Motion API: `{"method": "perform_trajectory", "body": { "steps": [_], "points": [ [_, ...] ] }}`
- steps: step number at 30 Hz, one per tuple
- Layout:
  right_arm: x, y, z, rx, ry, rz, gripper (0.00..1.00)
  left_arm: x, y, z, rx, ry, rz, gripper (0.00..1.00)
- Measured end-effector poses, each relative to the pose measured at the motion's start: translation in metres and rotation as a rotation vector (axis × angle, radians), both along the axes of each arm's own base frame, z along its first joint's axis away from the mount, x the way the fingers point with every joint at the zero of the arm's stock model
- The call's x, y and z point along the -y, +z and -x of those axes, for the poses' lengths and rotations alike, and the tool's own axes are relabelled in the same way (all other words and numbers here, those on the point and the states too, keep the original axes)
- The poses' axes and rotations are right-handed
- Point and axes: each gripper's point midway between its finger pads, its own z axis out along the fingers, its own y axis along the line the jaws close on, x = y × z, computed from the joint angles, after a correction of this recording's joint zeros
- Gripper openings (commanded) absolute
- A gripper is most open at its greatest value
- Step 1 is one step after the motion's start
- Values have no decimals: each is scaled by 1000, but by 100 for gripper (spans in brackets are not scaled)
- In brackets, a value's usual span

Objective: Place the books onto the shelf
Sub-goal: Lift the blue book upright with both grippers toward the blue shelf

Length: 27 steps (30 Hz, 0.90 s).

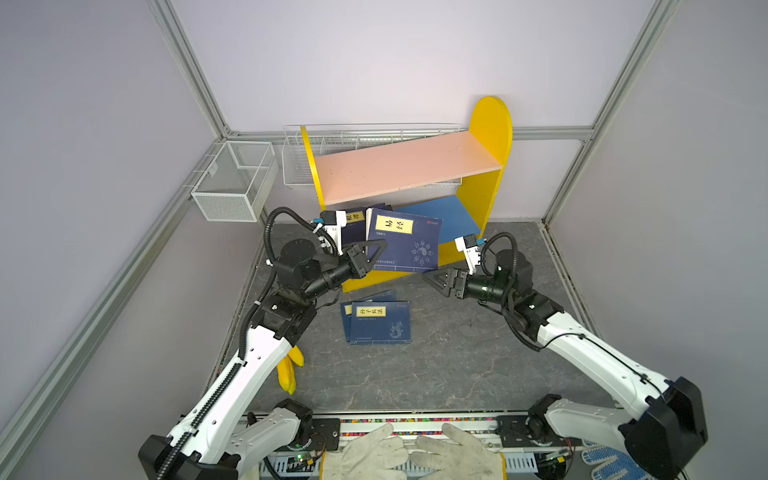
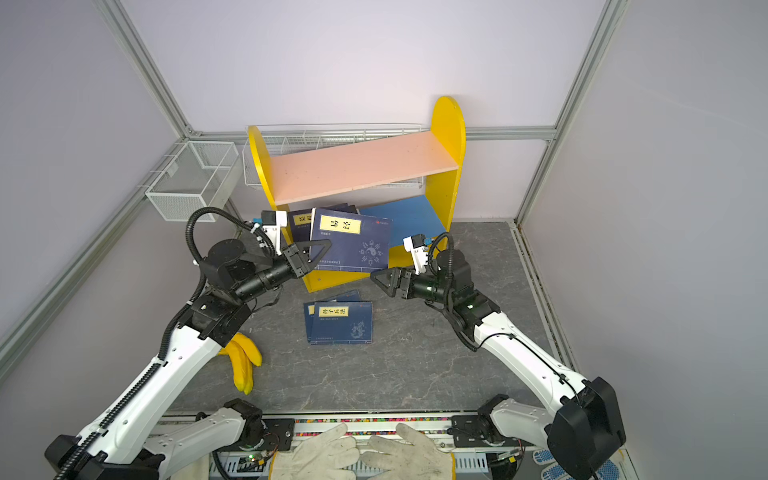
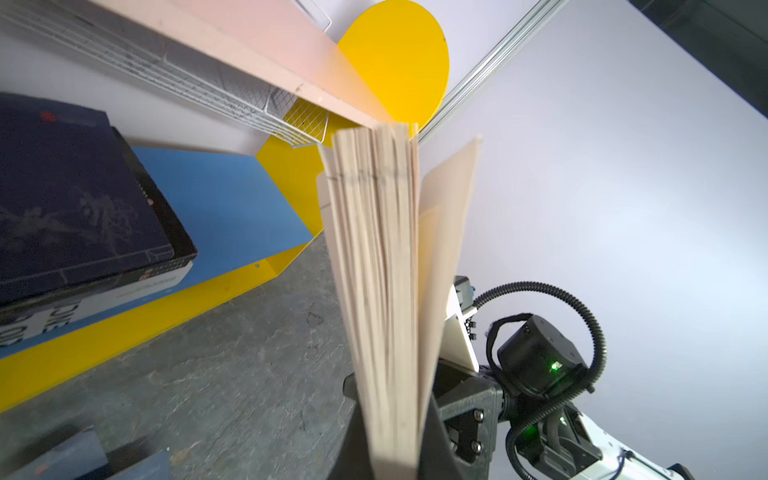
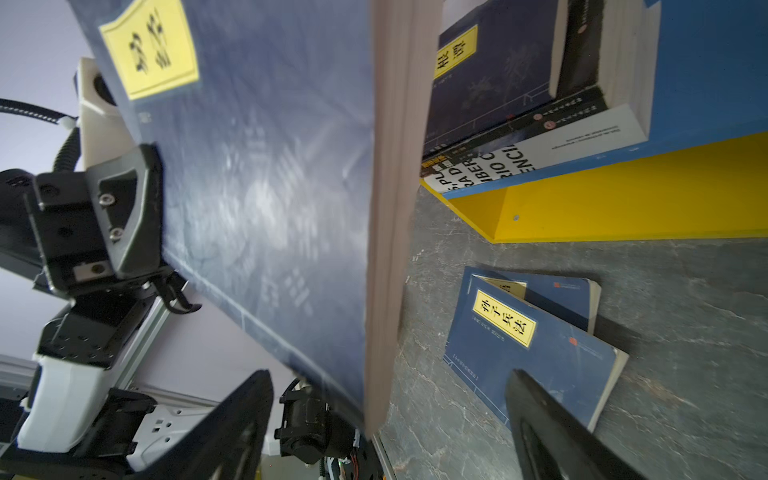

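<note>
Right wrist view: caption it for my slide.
Left gripper holds a navy book before the shelf; two more books lie on the table.

Held by the left gripper (image 1: 376, 249), a navy softcover book (image 1: 403, 245) bore a yellow label (image 1: 393, 225) reading 易经 — a second navy book (image 1: 380, 324), apart from its fingers (image 4: 133, 249), read 孙子兵法.

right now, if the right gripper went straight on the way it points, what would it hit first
Most likely the navy book the left gripper holds: the open right gripper points at its lower corner, and the right wrist view shows its page edge between the jaws. Depth is unclear.
</note>
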Motion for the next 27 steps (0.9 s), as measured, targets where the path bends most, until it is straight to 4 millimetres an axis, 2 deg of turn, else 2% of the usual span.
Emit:
{"method": "perform_trajectory", "body": {
  "steps": [5,11,16,19,24,27],
  "points": [
    [-4,19,5,44,41,-66,93,0,6,-9,-9,-25,56,0],
    [-7,44,9,111,77,-136,95,1,16,-2,3,-63,109,0],
    [-12,66,1,143,91,-209,99,1,22,6,8,-91,156,0],
    [-11,73,-7,139,81,-255,85,0,25,10,16,-102,168,0],
    [-13,82,-14,135,88,-321,48,-1,31,13,27,-105,182,0],
    [-14,87,-15,132,93,-349,33,-3,31,11,27,-98,182,0]
  ]
}}
